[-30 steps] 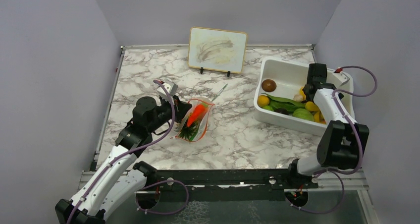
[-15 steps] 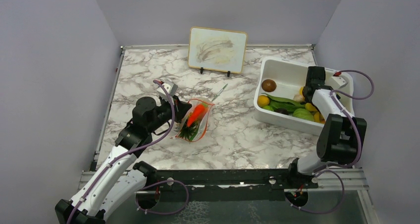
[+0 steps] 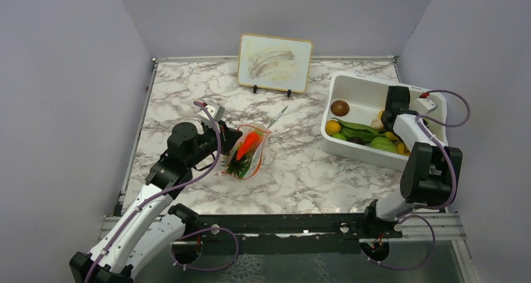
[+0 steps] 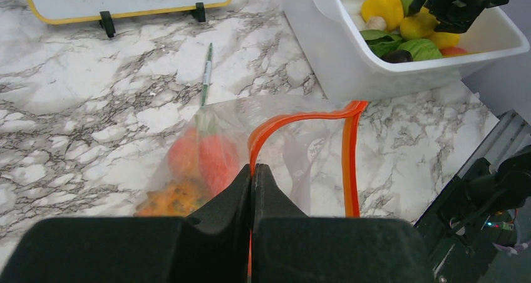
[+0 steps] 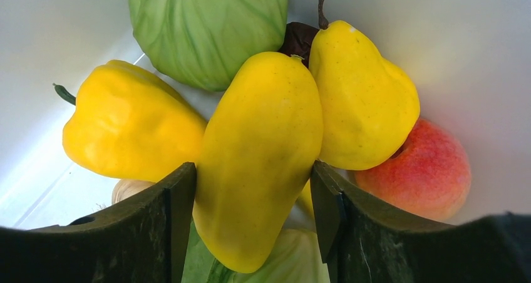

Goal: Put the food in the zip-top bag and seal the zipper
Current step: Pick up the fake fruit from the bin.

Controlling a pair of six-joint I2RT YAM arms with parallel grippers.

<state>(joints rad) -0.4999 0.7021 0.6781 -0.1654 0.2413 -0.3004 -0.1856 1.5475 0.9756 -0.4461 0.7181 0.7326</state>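
Fingers [image 5: 125, 233] of my right gripper [image 5: 253, 189] straddle a long yellow toy fruit [image 5: 260, 151], its length running between them, in the white plastic bin [image 3: 363, 86] beside a yellow pepper [image 5: 125, 123], pear [image 5: 363, 95], peach [image 5: 426, 164] and green cabbage [image 5: 206, 26]; whether they pinch it yet I cannot tell. Well apart to the left, my left gripper [image 4: 252, 189] is clamped on the red-orange zipper strip [image 4: 348, 164] of the clear zip-top bag [image 4: 307, 145], orange-red toy food [image 4: 206, 158] inside.
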